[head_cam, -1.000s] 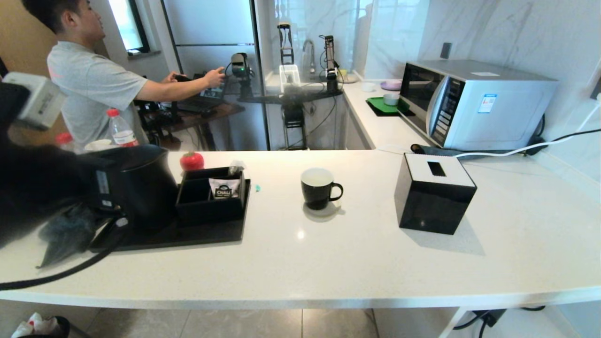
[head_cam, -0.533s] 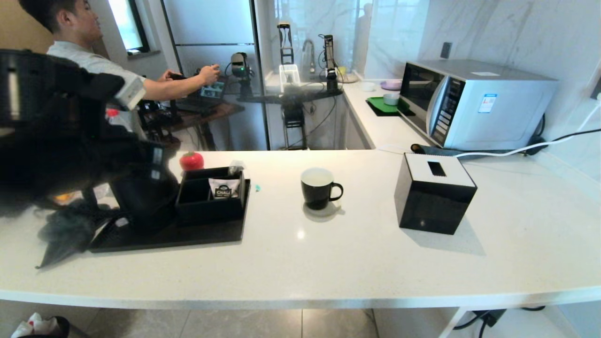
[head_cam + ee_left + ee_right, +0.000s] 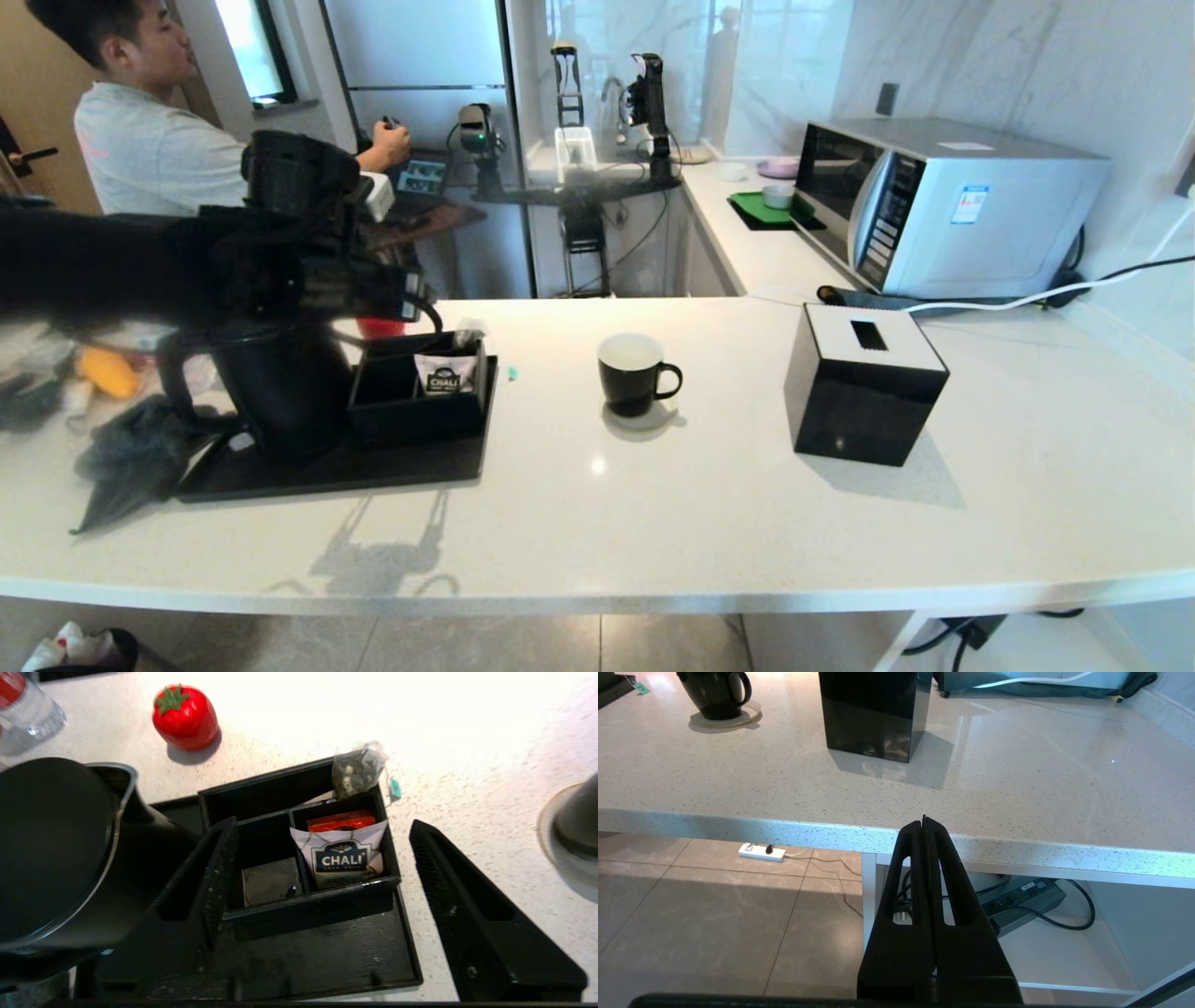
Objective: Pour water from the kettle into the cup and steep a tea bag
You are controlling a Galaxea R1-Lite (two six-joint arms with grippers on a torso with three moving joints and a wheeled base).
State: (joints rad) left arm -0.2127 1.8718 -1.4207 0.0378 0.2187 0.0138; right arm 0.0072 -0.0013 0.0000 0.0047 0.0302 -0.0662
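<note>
The black kettle [image 3: 280,383] stands at the left end of a black tray [image 3: 411,467]; its flat lid [image 3: 51,849] shows in the left wrist view. My left gripper [image 3: 322,822] hovers open over the tray's organiser box [image 3: 299,877], beside the kettle and holding nothing. The greyish tea bag [image 3: 357,767] leans on the box's far corner, its teal tag [image 3: 395,787] on the counter. The black cup [image 3: 633,373] sits on a coaster right of the tray. My right gripper [image 3: 924,820] is shut and empty, parked above counter height by the front edge.
A white CHALI sachet [image 3: 343,856] stands in the organiser. A red tomato-shaped item [image 3: 186,716] and a bottle [image 3: 28,709] lie behind the kettle. A black tissue box [image 3: 864,383] stands right of the cup, a microwave [image 3: 943,205] behind. A dark cloth [image 3: 131,457] lies at far left.
My left arm has swung down from the far left and across, and now reaches over the kettle towards the organiser. The cup, kettle and tissue box have not moved.
</note>
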